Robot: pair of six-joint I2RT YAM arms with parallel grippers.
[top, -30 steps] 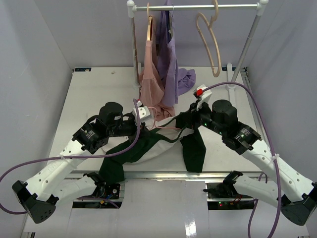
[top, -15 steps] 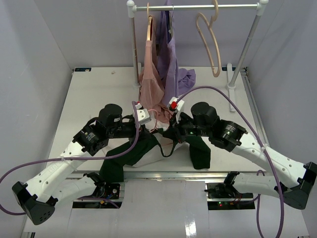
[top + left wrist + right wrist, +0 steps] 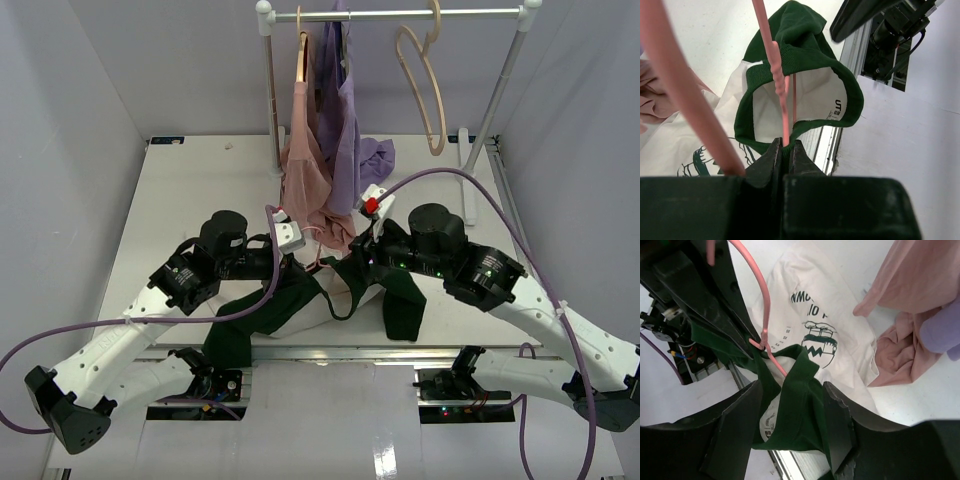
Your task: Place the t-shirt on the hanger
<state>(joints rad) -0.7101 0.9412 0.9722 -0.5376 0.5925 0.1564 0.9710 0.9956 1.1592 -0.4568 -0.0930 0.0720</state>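
Observation:
The t-shirt [image 3: 405, 300] lies bunched at the table's near edge, with its cream front and dark drawing [image 3: 820, 340] facing up. My left gripper [image 3: 303, 268] is shut [image 3: 785, 145] on the thin pink hanger [image 3: 781, 100] just below its twisted neck. The green collar [image 3: 805, 55] rim is pinched at the tips too. The wire runs down into the collar opening [image 3: 775, 362]. My right gripper [image 3: 358, 262] is open [image 3: 792, 387], and its fingers [image 3: 737, 430] straddle a fold of the green collar [image 3: 800, 410]. In the top view the hanger is hard to make out.
A clothes rack [image 3: 400, 14] stands at the back. It carries a dusty-pink garment [image 3: 305, 150], a lilac garment [image 3: 350, 140] and a beige wooden hanger [image 3: 425, 90]. The pink garment's hem [image 3: 910, 290] rests on the table close behind the shirt. The table's front rail [image 3: 850, 55] is right below.

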